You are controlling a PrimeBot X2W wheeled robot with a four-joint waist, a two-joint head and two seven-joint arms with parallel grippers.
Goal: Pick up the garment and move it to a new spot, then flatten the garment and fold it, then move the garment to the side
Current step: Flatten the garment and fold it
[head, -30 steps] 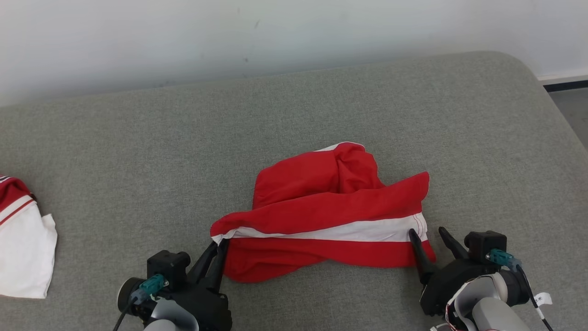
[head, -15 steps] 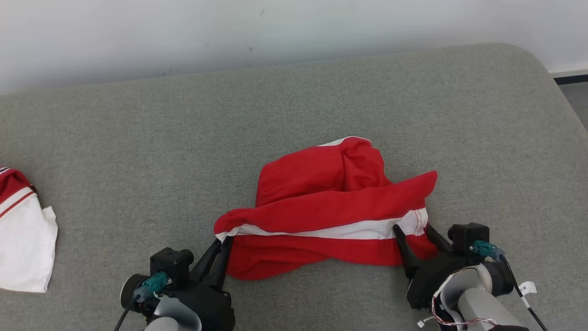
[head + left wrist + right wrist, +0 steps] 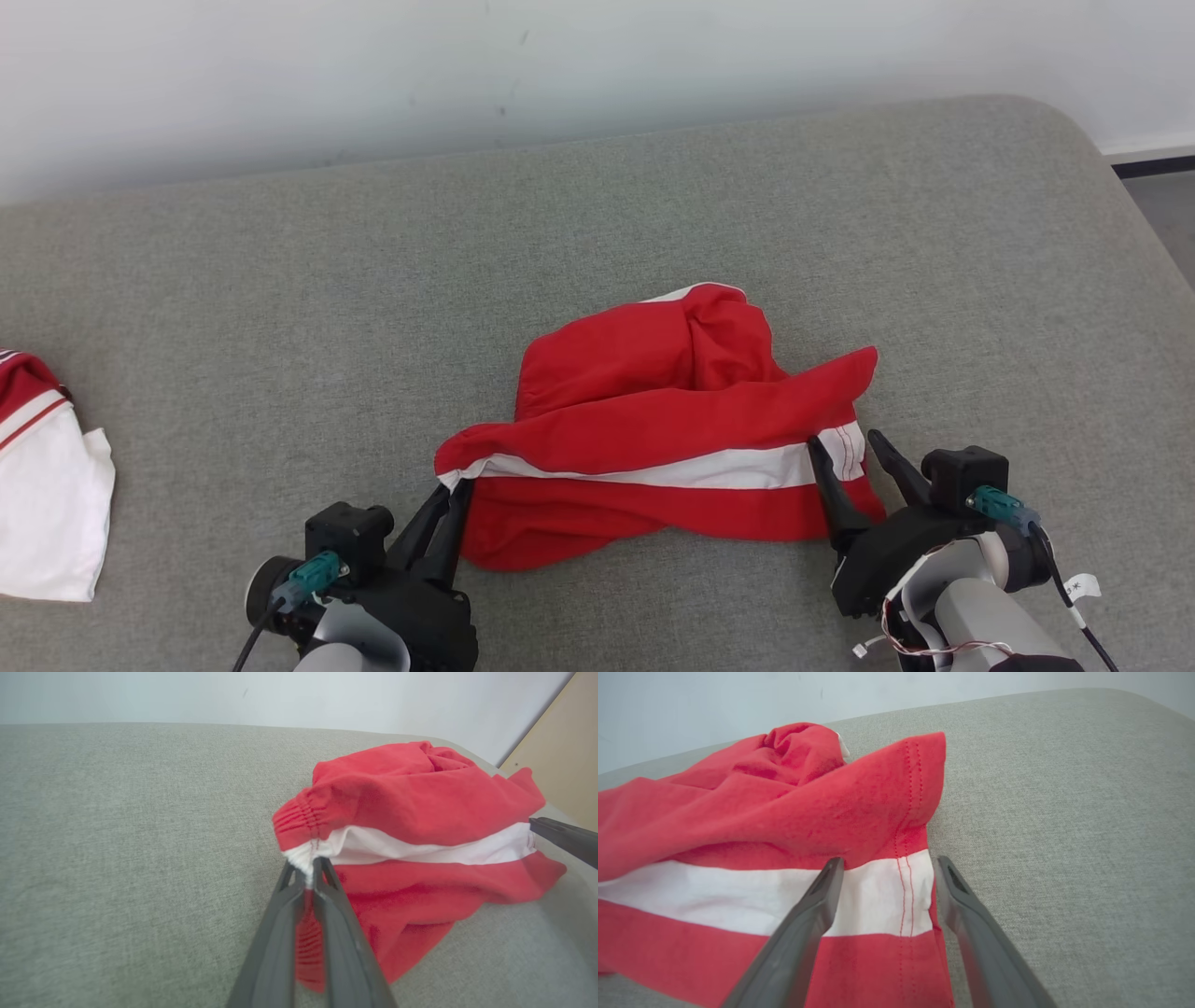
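The garment (image 3: 653, 420) is a pair of red shorts with a white stripe, lying bunched and creased in the middle of the grey cushion. My left gripper (image 3: 450, 492) is shut on its left corner, at the gathered white waistband (image 3: 303, 856). My right gripper (image 3: 845, 445) stands open over the garment's right hem (image 3: 908, 891), one finger (image 3: 817, 896) resting on the white stripe and the other (image 3: 957, 891) just off the cloth's edge. The right gripper's finger (image 3: 563, 840) also shows at the right edge of the left wrist view.
The grey cushion (image 3: 280, 308) spreads wide around the garment, with a white wall behind it. Another red and white garment (image 3: 42, 504) lies at the cushion's left edge. The cushion's rounded right edge (image 3: 1134, 205) drops to the floor.
My right gripper has moved only a little, straddling the garment's right hem as before, still open. The left gripper keeps its grip. The camera has shifted slightly.
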